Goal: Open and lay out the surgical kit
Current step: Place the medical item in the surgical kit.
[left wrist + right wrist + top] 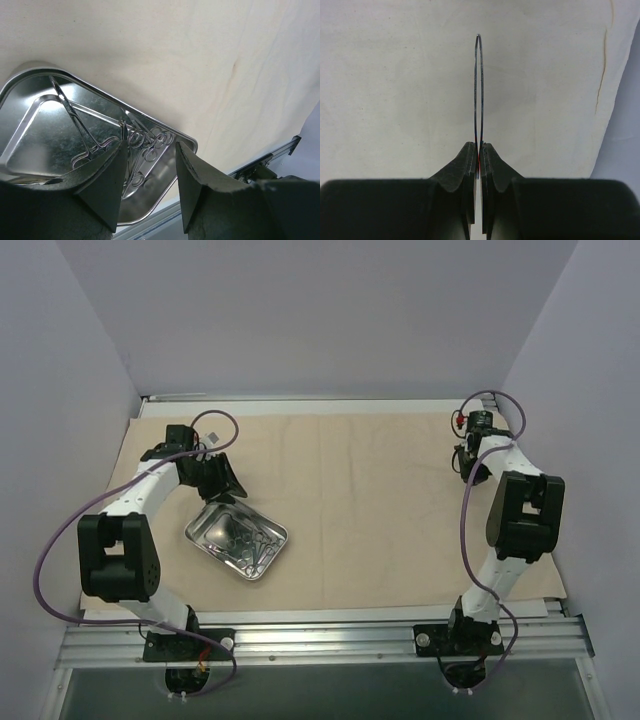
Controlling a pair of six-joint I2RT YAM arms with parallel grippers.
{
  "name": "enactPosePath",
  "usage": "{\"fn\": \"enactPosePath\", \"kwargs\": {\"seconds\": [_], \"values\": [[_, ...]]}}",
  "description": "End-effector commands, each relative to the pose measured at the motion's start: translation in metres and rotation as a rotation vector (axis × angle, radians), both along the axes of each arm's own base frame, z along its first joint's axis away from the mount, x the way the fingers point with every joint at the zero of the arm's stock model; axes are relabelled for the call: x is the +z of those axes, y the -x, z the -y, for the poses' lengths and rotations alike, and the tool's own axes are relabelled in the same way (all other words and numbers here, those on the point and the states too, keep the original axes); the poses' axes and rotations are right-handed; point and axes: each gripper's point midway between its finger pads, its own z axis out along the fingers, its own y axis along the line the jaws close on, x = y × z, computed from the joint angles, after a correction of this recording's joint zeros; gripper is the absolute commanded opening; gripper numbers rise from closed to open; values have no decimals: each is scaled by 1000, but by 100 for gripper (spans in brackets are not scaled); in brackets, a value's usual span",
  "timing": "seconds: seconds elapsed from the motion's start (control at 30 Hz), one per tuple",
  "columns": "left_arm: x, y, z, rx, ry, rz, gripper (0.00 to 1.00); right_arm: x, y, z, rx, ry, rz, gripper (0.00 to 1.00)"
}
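The beige cloth wrap lies opened out as one large flat sheet over most of the surface; faint fold lines cross it; its right edge shows in my right wrist view beside a short crease.

The steel tray sits on the cloth in the near left part, turned at an angle to the surface's edges; the ring-handled instruments lie inside it in a loose heap, their finger rings bunched toward one end, with one slim instrument lying slantwise toward the opposite corner; they overlap too much for me to count them.

My left tool hangs above the tray with its two fingers spread apart and nothing between them; from overhead it is over the tray's far edge, and from its own camera the bunched rings show through the gap; I cannot tell whether the fingertips touch the tray.

My right tool is over the far right part of the cloth, well apart from the tray; its fingers are pressed together on a thin dark loop, which stands straight out beyond the fingertips, seen edge-on against the cloth; I cannot tell what the loop is.
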Motion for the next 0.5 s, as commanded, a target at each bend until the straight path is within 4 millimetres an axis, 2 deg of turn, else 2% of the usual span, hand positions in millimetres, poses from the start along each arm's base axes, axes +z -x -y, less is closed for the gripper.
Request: {"fn": "enactPosePath", "kwargs": {"seconds": [0.0, 0.13, 0.2, 0.27, 0.47], "values": [[18, -12, -8, 2, -1, 91, 52, -7, 6, 3, 38, 17, -35, 2], [18, -11, -8, 0, -4, 89, 52, -22, 8, 3, 39, -7, -61, 4], [17, -14, -19, 32, -4, 85, 52, -25, 7, 1, 41, -13, -69, 4], [17, -15, -20, 33, -3, 84, 52, -29, 9, 3, 40, -9, -85, 5], [16, -18, -25, 43, -2, 81, 52, -45, 19, 5, 41, -1, -141, 10]]}}
